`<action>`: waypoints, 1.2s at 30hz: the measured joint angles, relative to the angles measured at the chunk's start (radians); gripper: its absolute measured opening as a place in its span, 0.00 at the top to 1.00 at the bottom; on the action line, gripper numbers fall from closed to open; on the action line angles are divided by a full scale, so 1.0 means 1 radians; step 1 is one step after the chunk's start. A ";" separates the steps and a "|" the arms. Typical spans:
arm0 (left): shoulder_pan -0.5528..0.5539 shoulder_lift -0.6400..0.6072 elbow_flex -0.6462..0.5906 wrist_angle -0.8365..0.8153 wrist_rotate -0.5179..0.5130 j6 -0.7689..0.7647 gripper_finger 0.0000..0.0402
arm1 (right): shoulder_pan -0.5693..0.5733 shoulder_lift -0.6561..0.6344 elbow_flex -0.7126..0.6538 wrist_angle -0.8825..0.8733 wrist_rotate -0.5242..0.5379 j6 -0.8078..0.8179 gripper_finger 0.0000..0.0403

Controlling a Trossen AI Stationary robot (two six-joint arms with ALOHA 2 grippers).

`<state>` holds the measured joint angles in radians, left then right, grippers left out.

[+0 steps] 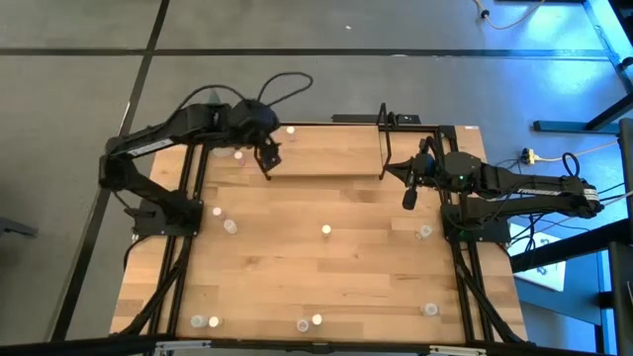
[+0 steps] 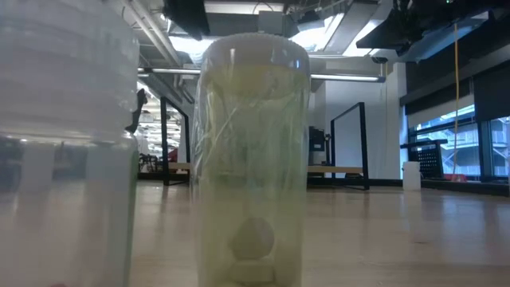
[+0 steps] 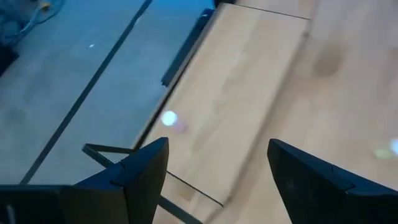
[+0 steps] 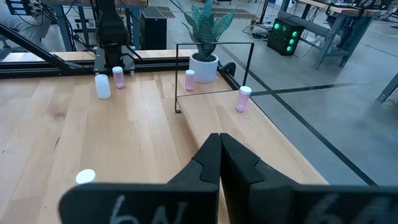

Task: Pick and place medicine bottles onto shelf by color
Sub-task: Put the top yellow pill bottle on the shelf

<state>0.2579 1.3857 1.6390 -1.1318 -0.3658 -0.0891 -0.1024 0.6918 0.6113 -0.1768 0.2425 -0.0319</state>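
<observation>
The left end effector (image 1: pixel 267 155) hangs with fingers spread and empty above the shelf (image 1: pixel 326 148) at the counter's (image 1: pixel 326 267) far edge, near a pink-topped bottle (image 3: pixel 169 119) that seems to stand on the shelf board. The right end effector (image 1: pixel 408 201) hovers beside the shelf's other end, fingers pressed together. Medicine bottles (image 1: pixel 325 230) lie scattered across the counter.

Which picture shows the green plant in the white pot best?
The right wrist view: the plant stands clear in its white pot at the table's far edge, beside the shelf. The other three views do not show it clearly.
</observation>
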 joint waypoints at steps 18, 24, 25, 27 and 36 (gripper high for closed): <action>-0.319 -0.048 0.000 -0.088 -0.016 -0.265 0.33 | 0.000 0.000 0.000 0.000 0.000 0.000 0.99; -0.398 -0.048 0.000 -0.088 -0.102 -0.448 0.33 | 0.000 0.000 0.000 0.002 0.000 0.000 0.99; -0.410 -0.048 0.000 -0.088 -0.110 -0.469 0.33 | 0.000 0.000 0.000 0.001 0.000 0.000 0.99; -0.433 -0.048 0.000 -0.088 -0.115 -0.504 0.33 | 0.000 0.000 0.000 0.001 0.000 0.000 0.99; -0.534 -0.048 0.000 -0.088 -0.182 -0.623 0.33 | 0.000 0.000 0.000 0.009 -0.064 -0.008 0.99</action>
<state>-0.2765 1.3380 1.6390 -1.2198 -0.5475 -0.7117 -0.1024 0.6917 0.6113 -0.1680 0.1788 -0.0395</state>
